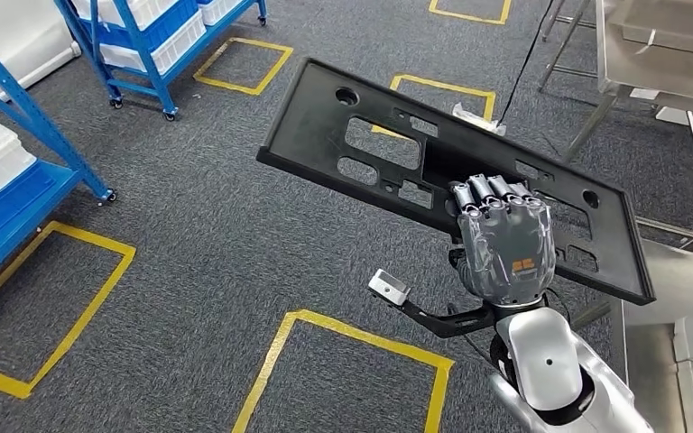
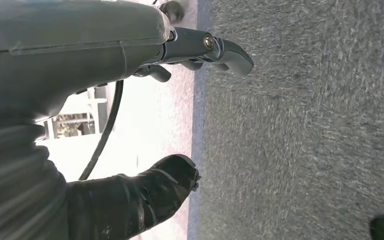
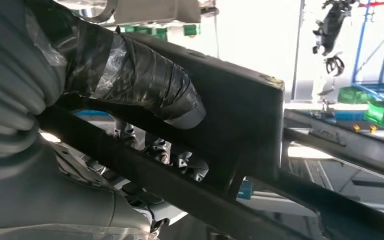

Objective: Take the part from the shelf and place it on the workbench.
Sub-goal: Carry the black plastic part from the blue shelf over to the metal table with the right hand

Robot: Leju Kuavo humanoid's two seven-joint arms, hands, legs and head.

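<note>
Right hand (image 1: 503,242) grips the part (image 1: 388,144), a long flat black plastic panel with several cutouts, held off the floor and tilted, one end up toward the far left, the other down toward the near right. Fingers (image 1: 496,191) curl over the panel's near edge through a cutout; in the right wrist view the taped thumb (image 3: 145,85) presses one face of the part (image 3: 240,115) while the lighter fingers (image 3: 180,160) wrap the other side. Grasp sits right of the panel's middle, so most of its length extends out to the left. Left hand (image 2: 130,55) hangs over the carpet (image 2: 305,125), holding nothing; thumb (image 2: 150,192) and fingers (image 2: 220,50) stand apart with a clear gap between them. Carpet (image 1: 207,234) is dark grey, marked with yellow tape squares (image 1: 352,352). Blue shelf (image 1: 18,171) with white bins stands at the left edge, and a second blue wheeled rack (image 1: 158,45) stands at the top left, both well apart from the part. Steel workbench (image 1: 677,298) lies at the lower right, its surface just beside and below the panel's lower end; contact between the two cannot be judged. More metal framing (image 1: 659,45) stands at the top right.
</note>
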